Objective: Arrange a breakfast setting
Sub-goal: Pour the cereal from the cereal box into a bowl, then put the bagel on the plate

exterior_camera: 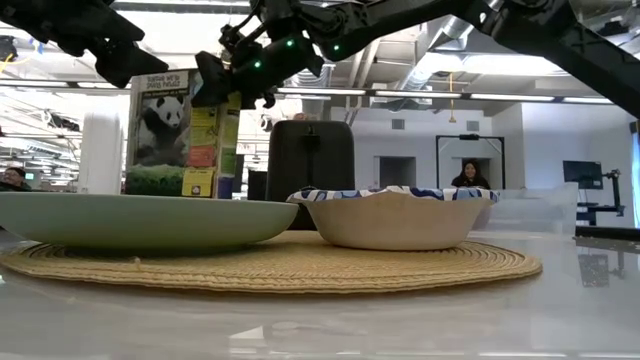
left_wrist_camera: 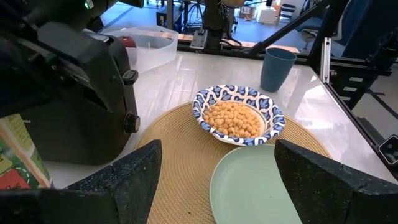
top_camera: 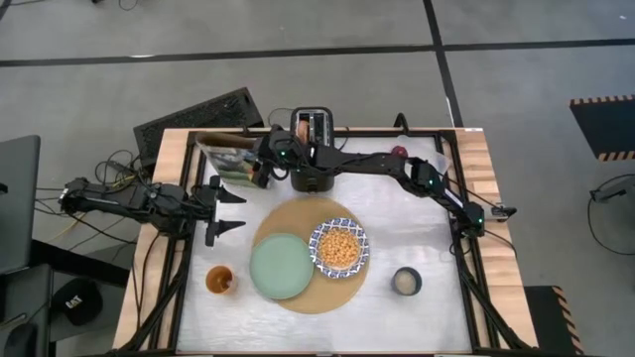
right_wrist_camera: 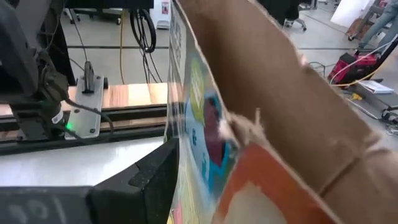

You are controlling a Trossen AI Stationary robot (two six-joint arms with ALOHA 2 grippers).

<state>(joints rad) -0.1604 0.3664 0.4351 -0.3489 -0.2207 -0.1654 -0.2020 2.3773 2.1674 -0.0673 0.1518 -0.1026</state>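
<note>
The round tan mat (top_camera: pixel 319 297) lies at the table's middle. On it rest the pale green plate (top_camera: pixel 281 266) and the blue-and-white bowl (top_camera: pixel 340 247), which holds cereal. The orange-drink glass (top_camera: pixel 220 280) stands left of the mat and the dark mug (top_camera: pixel 406 282) right of it. The red apple (left_wrist_camera: pixel 127 42) lies in a clear tub at the far side. The bagel shows in the toaster; the spoon does not show. My left gripper (top_camera: pixel 230 210) hangs open and empty left of the mat. My right gripper (top_camera: pixel 263 169) is at the top of the panda-printed cereal box (top_camera: pixel 226 154). My right gripper is still part open around the top edge of one wall (right_wrist_camera: pixel 186 134). One finger (right_wrist_camera: pixel 149 180) lies on the printed outer face; the wall hides the other, on the brown inner side. The box stands about upright at the far left (exterior_camera: pixel 180 130).
The black toaster (top_camera: pixel 313 149) stands at the far middle, right beside the cereal box and under my right arm. A dark keyboard (top_camera: pixel 198 117) lies beyond the table's far left corner. People show in the room behind the table.
</note>
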